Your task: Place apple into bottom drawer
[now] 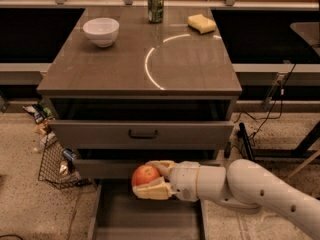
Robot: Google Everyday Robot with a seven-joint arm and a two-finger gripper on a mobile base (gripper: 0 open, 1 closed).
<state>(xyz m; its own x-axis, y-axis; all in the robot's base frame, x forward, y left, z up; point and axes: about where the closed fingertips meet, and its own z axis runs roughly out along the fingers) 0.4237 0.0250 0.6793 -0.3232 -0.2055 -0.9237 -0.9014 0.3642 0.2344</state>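
The apple (143,174) is small, round and red-orange. It sits between the two pale fingers of my gripper (151,178), which is shut on it. My white arm reaches in from the lower right. The apple hangs in front of the middle drawer's face, just above the back of the bottom drawer (125,216). That drawer is pulled far out toward the camera and shows a flat grey floor with low sides. The apple does not touch the floor.
The cabinet top (125,64) carries a white bowl (101,31), a green can (155,5) and a yellow sponge (201,23). The top drawer (100,133) with a dark handle stands slightly out. A wire basket (52,164) with litter sits at the left; cables lie at the right.
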